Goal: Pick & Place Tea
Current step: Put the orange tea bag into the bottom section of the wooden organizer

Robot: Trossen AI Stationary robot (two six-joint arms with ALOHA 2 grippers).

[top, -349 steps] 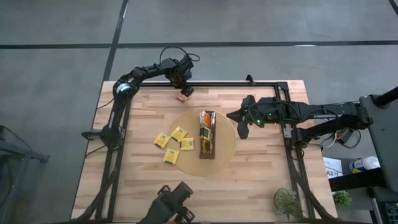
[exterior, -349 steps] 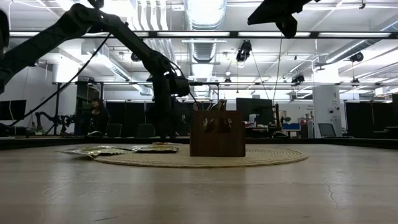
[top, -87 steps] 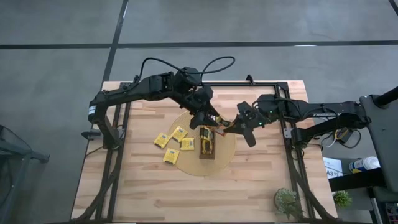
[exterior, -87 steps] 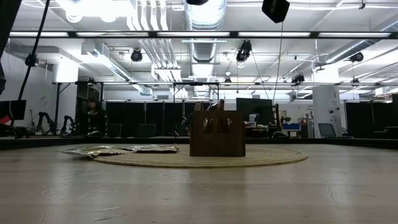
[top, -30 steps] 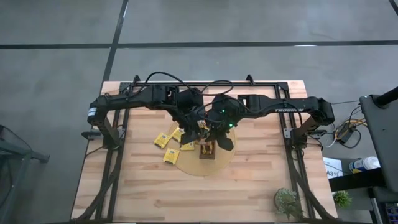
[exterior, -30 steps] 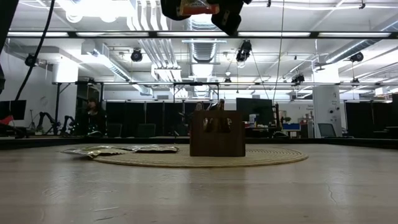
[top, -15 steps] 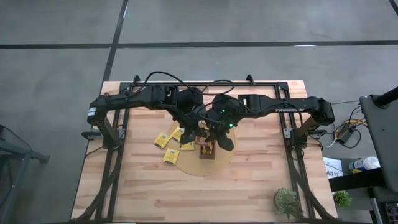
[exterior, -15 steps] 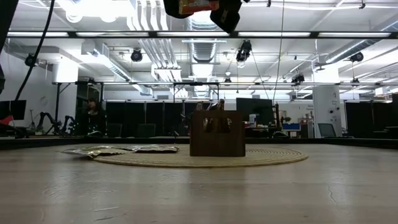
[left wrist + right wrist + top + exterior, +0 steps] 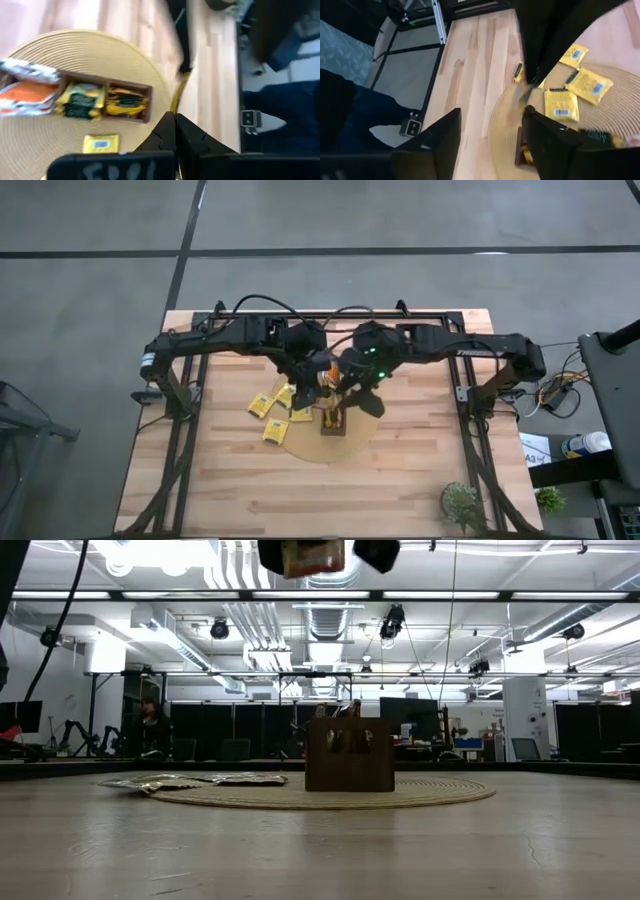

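Note:
An orange tea sachet (image 9: 300, 555) hangs high above the table, and my left gripper (image 9: 175, 119) is shut on it. My right gripper (image 9: 490, 137) stands open just right of it, apart from it, with nothing between its fingers. Below them the dark-brown tray (image 9: 333, 418) stands on the round tan mat (image 9: 300, 445). Its compartments hold orange (image 9: 27, 95) and green-and-yellow sachets (image 9: 80, 97). Several yellow sachets (image 9: 276, 430) lie flat on the mat's left part. My left gripper pinches the orange sachet between its two fingers. In the left wrist view the sachet shows edge-on as a thin yellow line (image 9: 175, 95) sticking out past the fingertips. The fingers slant down from the table's left side. The sachet is lifted clear, above the tray.
A small plant (image 9: 460, 502) stands at the table's near right corner. Black frame rails (image 9: 465, 400) run along the table's sides and far edge. A person's dark trousers (image 9: 350, 115) show beyond the table edge. Bare wood lies near the front edge.
My right gripper has let go of the orange sachet. The sachet stays high above the tray with my left gripper, which has come up to it.

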